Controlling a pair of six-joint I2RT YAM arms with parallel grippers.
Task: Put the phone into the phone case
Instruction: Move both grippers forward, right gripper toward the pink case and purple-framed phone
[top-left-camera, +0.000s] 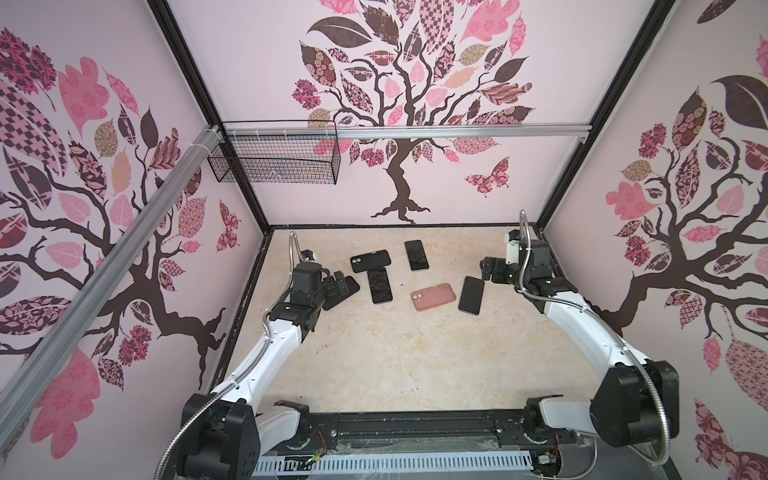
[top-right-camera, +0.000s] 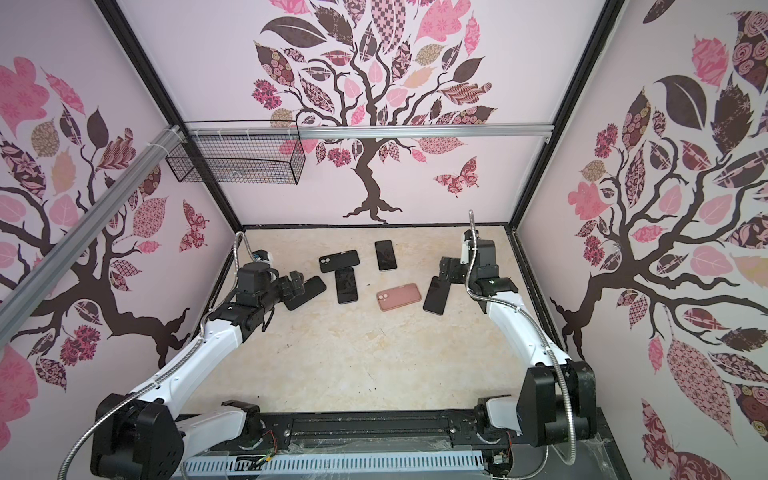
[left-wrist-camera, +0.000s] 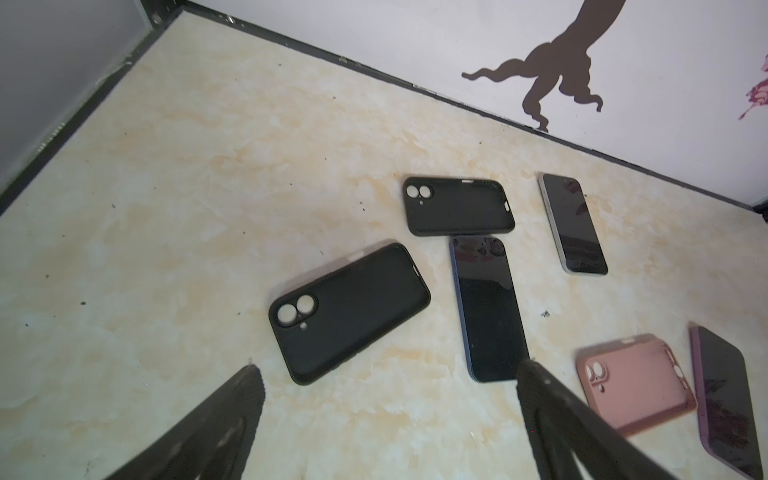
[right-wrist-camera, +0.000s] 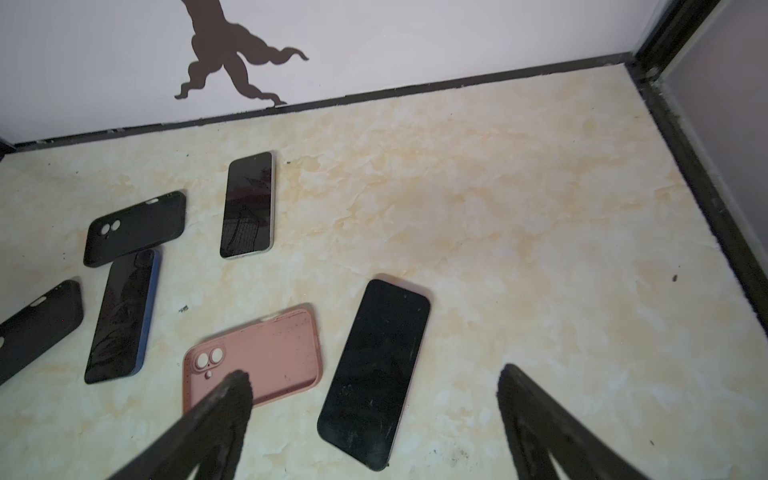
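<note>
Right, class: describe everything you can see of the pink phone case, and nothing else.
The pink phone case lies flat on the marbled beige table, open side up and empty. It looks like matte silicone, with a raised rim, rounded corners, two round camera holes plus a smaller one, and dark specks inside. A dark phone lies close beside it, a narrow gap between. Only the table touches it.

The left hand (top-left-camera: 338, 286) hid much of the black case (top-left-camera: 353, 286) directly beneath it in both top views.
</note>
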